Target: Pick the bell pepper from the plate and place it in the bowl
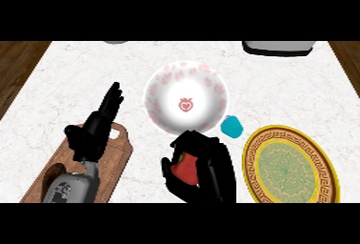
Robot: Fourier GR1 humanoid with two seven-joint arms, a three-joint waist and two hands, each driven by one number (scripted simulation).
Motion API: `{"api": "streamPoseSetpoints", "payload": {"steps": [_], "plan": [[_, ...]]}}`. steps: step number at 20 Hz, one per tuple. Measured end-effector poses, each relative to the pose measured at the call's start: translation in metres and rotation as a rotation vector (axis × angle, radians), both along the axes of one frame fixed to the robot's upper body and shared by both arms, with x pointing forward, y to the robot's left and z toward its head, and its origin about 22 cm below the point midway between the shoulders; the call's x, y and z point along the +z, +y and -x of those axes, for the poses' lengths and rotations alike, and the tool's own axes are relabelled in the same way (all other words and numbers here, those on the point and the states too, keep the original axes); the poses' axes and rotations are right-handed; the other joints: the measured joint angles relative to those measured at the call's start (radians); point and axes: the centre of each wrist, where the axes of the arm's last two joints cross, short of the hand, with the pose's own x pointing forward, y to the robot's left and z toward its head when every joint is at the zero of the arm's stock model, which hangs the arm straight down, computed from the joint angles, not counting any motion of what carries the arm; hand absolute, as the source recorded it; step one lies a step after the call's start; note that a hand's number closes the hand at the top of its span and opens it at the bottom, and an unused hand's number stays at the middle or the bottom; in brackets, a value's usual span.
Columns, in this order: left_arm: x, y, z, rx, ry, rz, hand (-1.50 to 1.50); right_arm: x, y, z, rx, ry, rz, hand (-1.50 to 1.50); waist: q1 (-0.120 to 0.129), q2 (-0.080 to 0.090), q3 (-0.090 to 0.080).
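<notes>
Right hand (200,169) is curled round the bell pepper (185,168), fingers and thumb pinching it from both sides. The pepper is red and glossy, with a dark patch near its top, and is mostly hidden by the hand. It is held between the bowl (186,97) and the plate (290,165), just below the bowl's near rim and off the plate. The bowl is white with pink marks and a red motif at its centre; nothing lies in it. The plate is yellow-rimmed, with a green patterned centre, bare. Left hand (98,125) rests with straight fingers over a wooden board (119,157) on the marble tabletop (77,81). A small teal object (232,126) sits just beside the bowl.
</notes>
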Motion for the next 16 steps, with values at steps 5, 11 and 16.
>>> {"api": "streamPoseSetpoints", "payload": {"steps": [5, 11, 16], "plan": [[0.001, -0.002, -0.002, -0.005, -0.004, 0.002, 0.0, 0.034, 0.017, -0.02, -0.098, -0.012, 0.004, 1.5, 0.011, 0.002, 0.0], [0.003, -0.003, -0.004, -0.02, -0.01, 0.004, 0.0, 0.08, 0.04, -0.051, -0.232, 0.003, 0.045, 1.5, 0.029, 0.005, 0.001], [0.003, -0.006, -0.006, -0.026, -0.01, 0.002, 0.0, 0.114, 0.064, -0.081, -0.345, -0.004, 0.169, 1.5, 0.034, 0.009, 0.003]]}}
